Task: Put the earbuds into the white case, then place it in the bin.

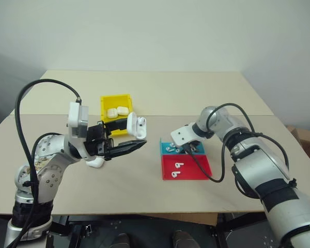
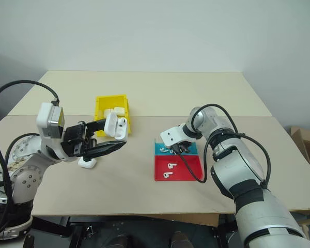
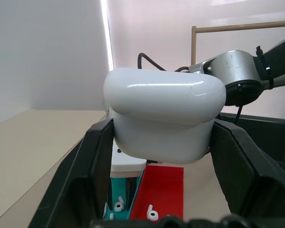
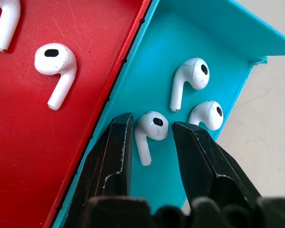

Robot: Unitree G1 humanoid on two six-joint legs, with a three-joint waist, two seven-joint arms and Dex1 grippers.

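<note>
STEP: earbud pickup | LEFT: left gripper [image 1: 125, 148] pinches white case [image 1: 136, 126] aloft, at 5 o'clock of the bin [image 1: 116, 107] | RIGHT: right gripper [image 4: 149, 128] spread astride earbud [image 4: 151, 129] in tray [image 4: 218, 38]'s blue half | NEXT: likely closing squarely on the bud without it slipping.

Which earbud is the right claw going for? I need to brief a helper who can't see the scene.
Find the blue-and-red tray on the table, then its blue section, which holds three earbuds. The target earbud lies between the right claw fingers; the other two lie clear of them, nearer the tray's corner.
</note>
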